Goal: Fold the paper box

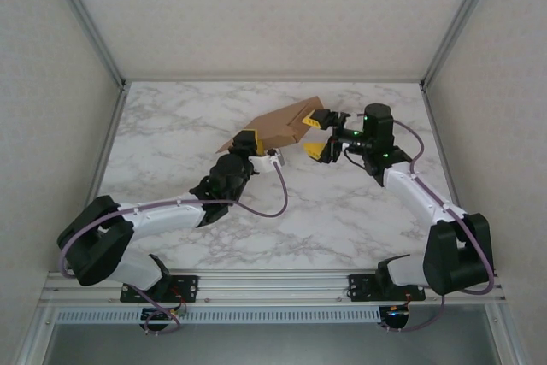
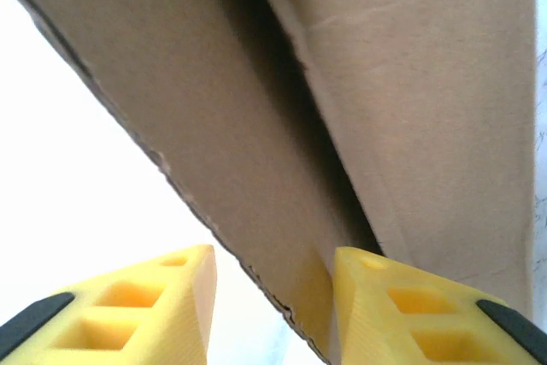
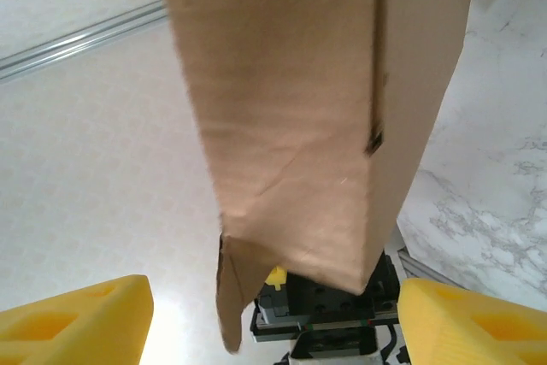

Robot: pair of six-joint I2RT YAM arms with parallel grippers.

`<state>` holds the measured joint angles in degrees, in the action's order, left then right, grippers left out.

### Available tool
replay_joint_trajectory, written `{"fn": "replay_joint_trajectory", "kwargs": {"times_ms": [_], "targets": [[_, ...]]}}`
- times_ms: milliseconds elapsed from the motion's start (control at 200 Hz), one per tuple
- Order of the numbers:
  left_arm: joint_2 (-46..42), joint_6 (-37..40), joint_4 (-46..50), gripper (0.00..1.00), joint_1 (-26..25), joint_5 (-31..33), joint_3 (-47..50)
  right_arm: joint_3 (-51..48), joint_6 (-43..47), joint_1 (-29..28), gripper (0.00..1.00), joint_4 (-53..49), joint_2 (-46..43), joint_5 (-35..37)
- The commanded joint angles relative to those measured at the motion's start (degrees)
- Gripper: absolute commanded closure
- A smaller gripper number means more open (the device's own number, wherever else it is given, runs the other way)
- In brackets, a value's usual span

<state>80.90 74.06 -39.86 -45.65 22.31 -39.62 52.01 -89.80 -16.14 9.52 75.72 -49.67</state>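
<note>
1. Paper box [image 1: 282,121]: partly folded and tilted up off the marble table [image 1: 171,126], back-centre, between the two arms.
2. Left gripper [image 1: 244,141]: fingers sit either side of the box's near-left edge, with cardboard layers between them. It is probably anchoring the box. I cannot tell if the pinch is firm because the wrist view is too close.
3. Right gripper [image 1: 318,136]: jaws wide apart, straddling the box's right end without contact. Judged to be lining up on a flap.

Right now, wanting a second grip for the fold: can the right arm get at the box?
Probably yes: the right gripper is open at the end of the box, with nothing between them.
</note>
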Motion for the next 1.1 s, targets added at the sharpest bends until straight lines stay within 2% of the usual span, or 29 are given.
{"fn": "replay_joint_trajectory", "kwargs": {"times_ms": [0,80,180,235,381,461,621,706,791,911,1016,1091], "targets": [[-2.87,-4.93,11.42,0.61,0.17,-1.87,-4.42,2.93,6.77,1.96,0.23,-7.61,-3.16,-0.09],[-1.92,-7.64,16.27,0.64,0.74,-3.41,-6.53,3.11,10.08,2.77,0.23,-11.23,-3.49,1.23],[0.02,-9.77,16.47,0.70,1.17,-5.59,-6.45,2.74,11.66,2.85,0.24,-11.42,-2.47,1.73],[1.68,-11.46,16.00,0.71,1.18,-6.33,-6.28,3.95,16.48,3.00,0.24,-15.63,-2.28,3.05],[5.93,-16.70,16.35,0.59,-0.48,-10.29,-3.77,7.06,31.25,3.51,0.23,-30.59,-2.21,11.09],[7.79,-18.83,16.03,0.52,-1.54,-11.43,-1.46,7.20,37.30,3.68,0.24,-34.85,-2.00,15.58],[9.20,-23.73,18.44,0.50,-1.24,-14.70,-0.07,5.31,40.98,3.68,0.31,-34.90,1.11,18.21],[11.53,-27.34,23.14,0.49,-0.50,-18.24,-3.00,5.11,41.23,3.74,0.33,-34.09,4.55,19.38],[14.13,-28.91,26.58,0.51,-0.73,-19.93,-5.71,5.13,40.98,3.54,0.40,-31.63,8.78,20.99],[10.58,-32.42,27.46,0.51,-1.09,-24.06,-6.48,8.10,43.63,2.96,0.53,-32.74,14.14,25.25],[3.26,-36.00,29.13,0.51,-1.00,-29.11,-6.35,10.50,47.31,1.53,0.59,-36.30,16.46,30.41],[-2.66,-38.39,30.62,0.50,-0.97,-33.92,-6.23,10.44,48.43,0.99,0.61,-37.50,18.05,31.61]]}}
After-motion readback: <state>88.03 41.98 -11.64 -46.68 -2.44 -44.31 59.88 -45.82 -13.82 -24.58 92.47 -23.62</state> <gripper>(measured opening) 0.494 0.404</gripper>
